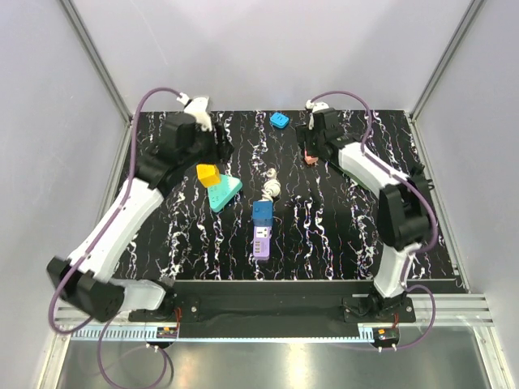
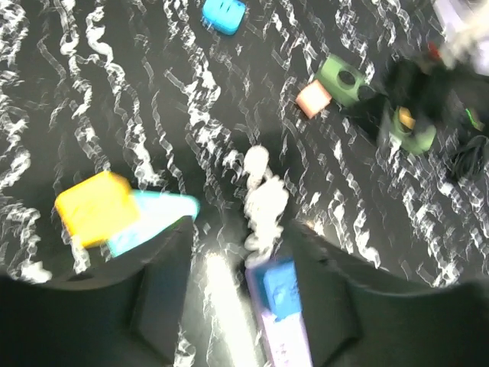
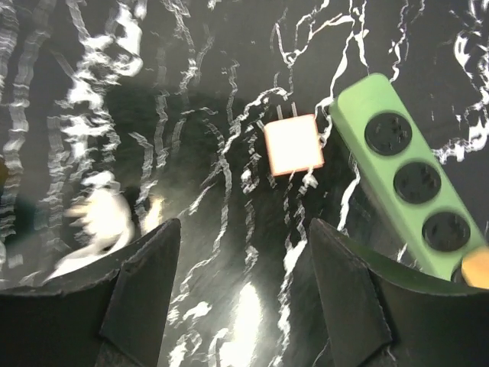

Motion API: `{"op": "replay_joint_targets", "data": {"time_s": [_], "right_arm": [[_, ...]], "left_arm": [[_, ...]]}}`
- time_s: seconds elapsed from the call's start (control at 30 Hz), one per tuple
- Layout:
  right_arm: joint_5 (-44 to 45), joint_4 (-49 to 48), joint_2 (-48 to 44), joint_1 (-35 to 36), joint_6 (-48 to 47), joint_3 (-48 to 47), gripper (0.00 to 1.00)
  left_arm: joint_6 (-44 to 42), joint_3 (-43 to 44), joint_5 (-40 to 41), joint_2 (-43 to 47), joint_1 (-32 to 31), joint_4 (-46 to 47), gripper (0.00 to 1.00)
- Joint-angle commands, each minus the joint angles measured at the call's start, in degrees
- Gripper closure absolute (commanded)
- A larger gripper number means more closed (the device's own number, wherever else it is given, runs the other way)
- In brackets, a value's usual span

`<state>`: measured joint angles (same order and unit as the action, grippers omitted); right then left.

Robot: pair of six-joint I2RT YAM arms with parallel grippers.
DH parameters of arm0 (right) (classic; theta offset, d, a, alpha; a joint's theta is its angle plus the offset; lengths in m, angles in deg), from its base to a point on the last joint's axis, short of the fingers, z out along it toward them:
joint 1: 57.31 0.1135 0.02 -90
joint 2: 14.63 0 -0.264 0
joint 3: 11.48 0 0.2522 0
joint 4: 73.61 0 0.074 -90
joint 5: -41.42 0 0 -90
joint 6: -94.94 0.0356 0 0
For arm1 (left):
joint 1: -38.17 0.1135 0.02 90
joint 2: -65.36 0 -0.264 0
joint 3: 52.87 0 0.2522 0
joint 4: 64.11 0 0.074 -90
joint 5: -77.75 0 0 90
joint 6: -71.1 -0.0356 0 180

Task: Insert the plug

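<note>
Centrally, we found the pink plug [image 3: 293, 144] lying just beside the green power strip [image 3: 405, 180], with the right gripper [image 3: 243, 225] over that strip's end, fingers parted and empty. The left gripper [image 2: 238, 229], likewise parted, hung well apart from it. Print on the purple strip [image 1: 261, 243] was too small to read.

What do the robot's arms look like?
Both the left arm and right arm have white shells with chunky black joints. A purple cable loops along each one. The left gripper and right gripper each have two broad black fingers.
</note>
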<state>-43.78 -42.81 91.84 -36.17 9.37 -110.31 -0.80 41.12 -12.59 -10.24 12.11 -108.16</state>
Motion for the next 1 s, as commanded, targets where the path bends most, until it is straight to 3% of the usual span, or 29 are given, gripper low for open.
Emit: {"op": "replay_joint_targets", "data": {"time_s": [0.0, 0.07, 0.23, 0.43, 0.6, 0.97], "right_arm": [[-3.3, 2.4, 6.6, -1.8, -7.1, -8.2, 0.25], [-4.1, 4.2, 9.9, -2.9, -8.0, -13.5, 0.27], [-6.3, 9.3, 17.9, -4.5, -11.0, -20.8, 0.29], [-8.7, 12.1, 23.8, -5.2, -13.8, -27.6, 0.3], [-10.8, 15.5, 28.1, -5.2, -15.4, -32.3, 0.32], [-9.0, 21.8, 34.1, -5.0, -17.8, -39.6, 0.28]], "left_arm": [[-4.6, -4.1, -1.2, 7.2, 0.4, -4.1, 0.34], [-4.2, -7.9, -5.7, 10.4, 1.4, -3.2, 0.24], [-4.6, -13.0, -14.8, 12.7, 3.2, -0.8, 0.19], [-5.5, -17.7, -20.8, 13.5, 3.2, 2.7, 0.31], [-8.8, -19.3, -17.9, 15.9, 3.2, 2.3, 0.28], [-9.2, -21.5, -13.4, 16.9, 3.3, 3.4, 0.28]]}}
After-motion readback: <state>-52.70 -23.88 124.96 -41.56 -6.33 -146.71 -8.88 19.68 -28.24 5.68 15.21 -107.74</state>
